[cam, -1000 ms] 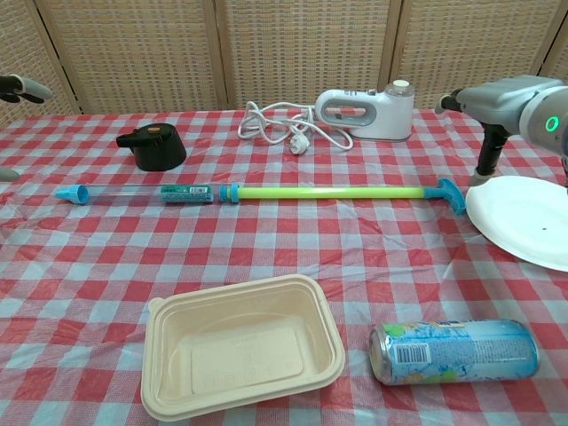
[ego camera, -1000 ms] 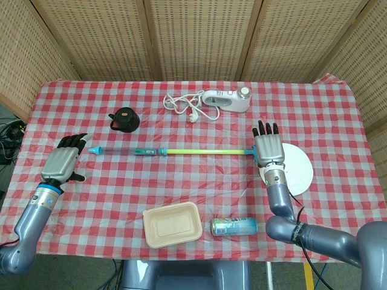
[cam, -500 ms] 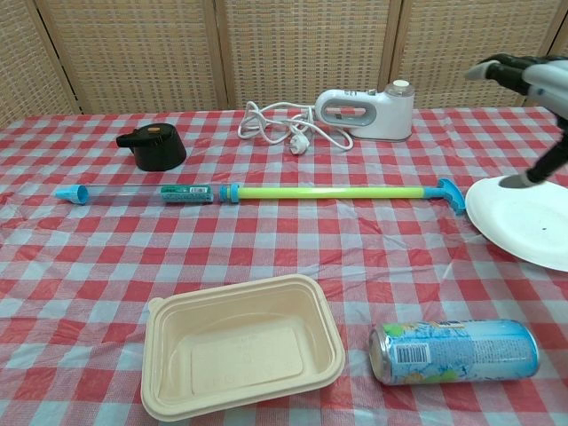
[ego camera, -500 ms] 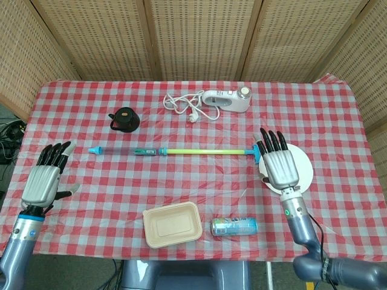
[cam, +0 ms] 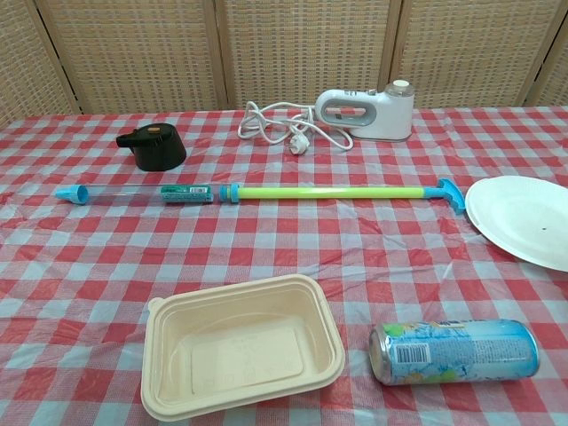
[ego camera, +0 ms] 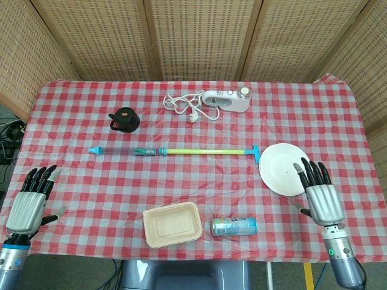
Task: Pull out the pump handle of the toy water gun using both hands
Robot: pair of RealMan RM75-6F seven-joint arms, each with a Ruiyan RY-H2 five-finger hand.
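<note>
The toy water gun [ego camera: 175,151] [cam: 257,193] lies flat across the middle of the table. Its clear barrel with a blue nozzle [ego camera: 94,150] [cam: 67,192] points left. Its yellow-green pump rod [ego camera: 205,151] [cam: 328,192] is drawn out to the right and ends in a blue handle [ego camera: 256,154] [cam: 451,193]. My left hand [ego camera: 30,201] hovers open at the table's near left edge, far from the gun. At the near right edge my right hand [ego camera: 319,196] is open too, beside the plate. Neither hand touches anything, and neither shows in the chest view.
A white plate [ego camera: 285,168] [cam: 522,218] lies right of the pump handle. A beige food box [ego camera: 172,224] [cam: 241,345] and a lying can [ego camera: 233,226] [cam: 454,351] sit near the front. A black lid [ego camera: 124,119] [cam: 153,146] and a white appliance [ego camera: 227,99] [cam: 366,114] with cord are behind.
Both hands have drawn back from beside the gun toward the table's near edge and left the chest view. The gun lies where it was.
</note>
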